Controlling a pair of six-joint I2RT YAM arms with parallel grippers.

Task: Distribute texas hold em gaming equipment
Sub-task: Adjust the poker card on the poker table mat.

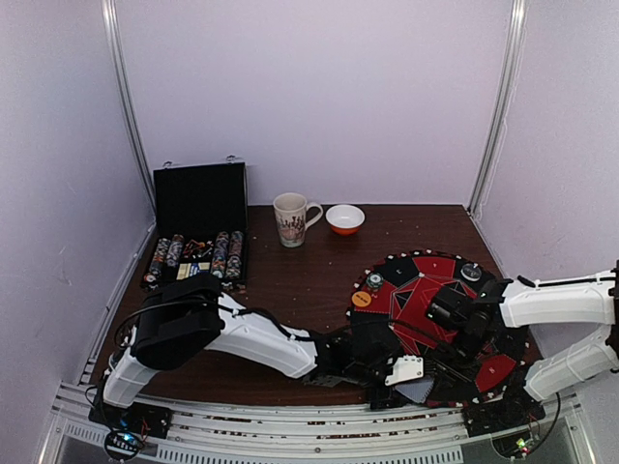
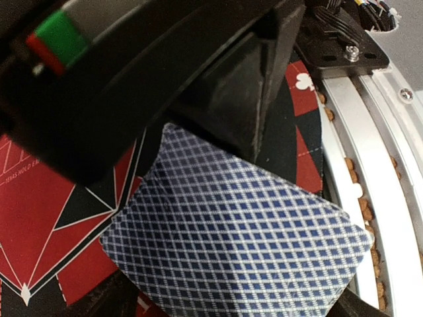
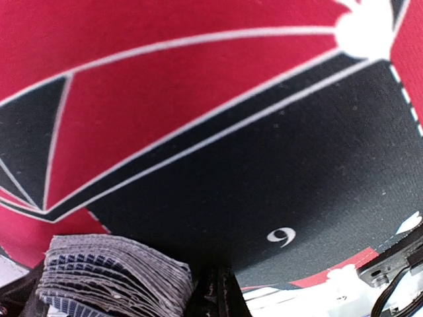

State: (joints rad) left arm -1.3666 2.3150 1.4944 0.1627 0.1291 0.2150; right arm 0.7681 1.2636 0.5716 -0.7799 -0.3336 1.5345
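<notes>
A deck of cards with a blue-and-white lattice back is held above the red-and-black poker mat (image 2: 39,231). My left gripper (image 2: 228,309) holds it, its fingers closed on the deck's sides. The same deck (image 1: 416,391) shows grey at the mat's near edge by the left gripper (image 1: 392,375). My right gripper (image 3: 218,287) is shut with nothing between its fingers, low over the mat (image 3: 165,99). The same deck is just left of its tips. An orange disc (image 1: 361,300), a green-white disc (image 1: 373,281) and a black disc (image 1: 471,273) rest on the mat (image 1: 430,271).
An open black case (image 1: 198,198) with rows of chips stands at the back left. A patterned mug (image 1: 291,218) and an orange-and-white bowl (image 1: 345,218) stand at the back centre. An aluminium rail (image 2: 370,132) with crumbs runs along the near edge.
</notes>
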